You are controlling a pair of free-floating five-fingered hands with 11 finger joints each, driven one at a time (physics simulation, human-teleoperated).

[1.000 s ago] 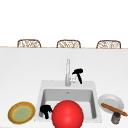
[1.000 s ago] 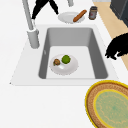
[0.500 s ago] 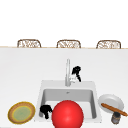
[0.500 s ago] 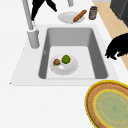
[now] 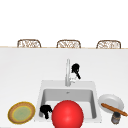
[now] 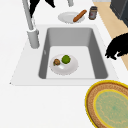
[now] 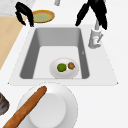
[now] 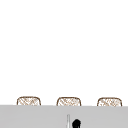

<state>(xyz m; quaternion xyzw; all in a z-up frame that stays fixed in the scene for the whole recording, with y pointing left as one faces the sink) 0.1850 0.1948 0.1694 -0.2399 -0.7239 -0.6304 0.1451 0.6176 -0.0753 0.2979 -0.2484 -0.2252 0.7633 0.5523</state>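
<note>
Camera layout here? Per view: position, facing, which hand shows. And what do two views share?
Front: faces the sink head-on; left hand at its near rim, right hand by the faucet.
Left side: looks along the sink from its left; both hands.
Right side: the opposite way; both hands.
Upper: faces above the sink; right hand at the bottom edge.
Both side views share the plate with two fruits in the basin.

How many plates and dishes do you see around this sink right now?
3: a yellow-rimmed woven plate on the counter left of the sink, a white plate carrying a brown baguette on the right, and a small white dish inside the basin. The red ball may hide more.
</note>
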